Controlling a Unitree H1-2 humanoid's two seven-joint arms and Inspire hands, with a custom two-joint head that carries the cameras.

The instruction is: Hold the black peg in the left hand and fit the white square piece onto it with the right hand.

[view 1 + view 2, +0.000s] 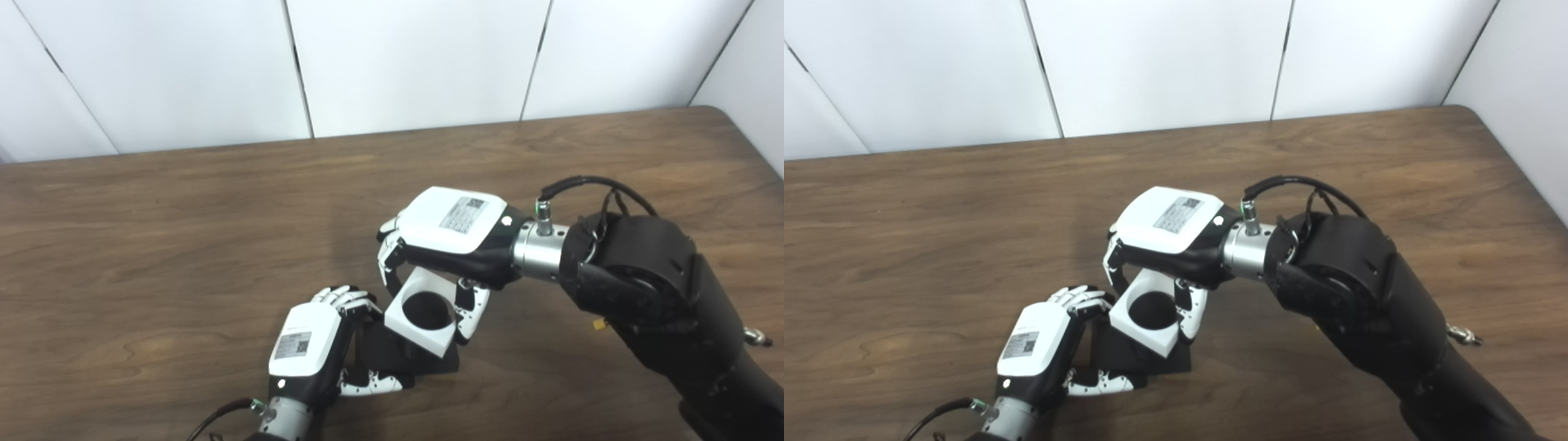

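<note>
A brown wooden table [184, 233] fills most of the left eye view, backed by white wall panels [416, 61]. Near the front edge, the left hand [312, 346] is closed around the black peg [422, 361], fingers curled over its far side and thumb along its near side; only the peg's dark base shows, resting on the table. The right hand [450, 236] reaches in from the right and pinches the white square piece [422, 312] between fingers at its far corner and thumb at its right edge. The piece is tilted, its round hole facing up, and sits directly over the peg; whether it touches the peg cannot be told.

In the right eye view the same table [937, 245] and wall panels [1151, 61] appear. The left hand [1044, 346] grips the black peg [1145, 361] at its base. The right hand [1167, 233] holds the white square piece [1148, 315] tilted above it, thumb against its right side. The hole looks dark inside.
</note>
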